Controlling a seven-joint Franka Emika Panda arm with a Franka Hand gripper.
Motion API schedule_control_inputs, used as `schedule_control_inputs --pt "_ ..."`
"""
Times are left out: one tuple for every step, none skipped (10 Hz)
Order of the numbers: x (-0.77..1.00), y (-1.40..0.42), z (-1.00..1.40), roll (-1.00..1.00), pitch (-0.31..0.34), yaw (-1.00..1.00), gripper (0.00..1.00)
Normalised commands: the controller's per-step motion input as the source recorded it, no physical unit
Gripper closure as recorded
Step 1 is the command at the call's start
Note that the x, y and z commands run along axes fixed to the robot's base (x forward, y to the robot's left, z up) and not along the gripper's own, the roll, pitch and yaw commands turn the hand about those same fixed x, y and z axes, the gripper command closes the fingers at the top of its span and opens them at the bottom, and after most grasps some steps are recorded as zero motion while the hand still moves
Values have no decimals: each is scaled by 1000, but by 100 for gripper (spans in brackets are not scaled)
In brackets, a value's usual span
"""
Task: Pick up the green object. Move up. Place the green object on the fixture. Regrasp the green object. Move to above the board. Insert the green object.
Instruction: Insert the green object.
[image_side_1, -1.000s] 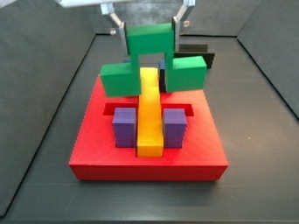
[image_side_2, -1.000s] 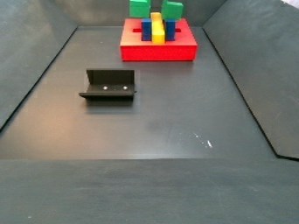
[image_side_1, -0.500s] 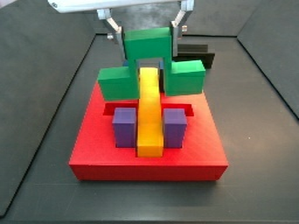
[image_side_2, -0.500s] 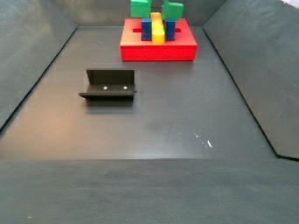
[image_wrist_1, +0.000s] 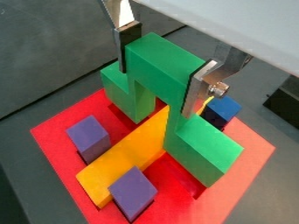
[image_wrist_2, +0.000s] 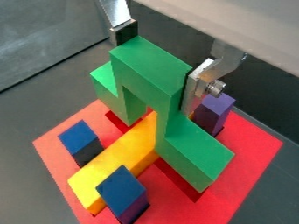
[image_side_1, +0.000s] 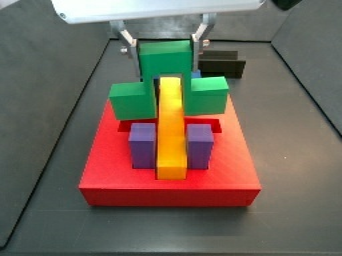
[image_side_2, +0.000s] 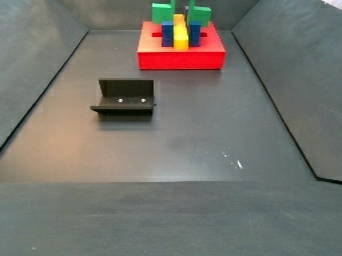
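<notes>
Gripper (image_wrist_1: 163, 61) pinches the green object's (image_wrist_1: 163, 83) tall middle part over the red board (image_side_1: 167, 180), the piece straddling the yellow bar (image_side_1: 171, 125); the fixture (image_side_2: 124, 98) sits well apart.

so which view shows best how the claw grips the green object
A wrist view: the claw has both silver fingers pressed to the sides of the green object, whose side arms straddle the yellow bar on the board. A side view shows the same grip from the front; in the distant side view it is too small to judge.
</notes>
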Motion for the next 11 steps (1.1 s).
schedule_control_inputs --pt "-29 -31 -291 80 0 -3 100" --pt "0 -26 -314 90 0 0 100" --pt "0 -31 -220 56 0 0 100" --pt "0 -66 -151 31 0 -37 100" --pt "226 -114 -60 0 21 0 100" --pt "309 -17 -14 0 0 -66 100" --pt "320 0 0 -16 24 -89 100" --pt "134 0 0 -19 0 -20 100" --pt "0 0 0 0 0 -6 100" --pt "0 0 -54 34 0 -57 100" --pt "-34 0 -209 143 0 -106 100"
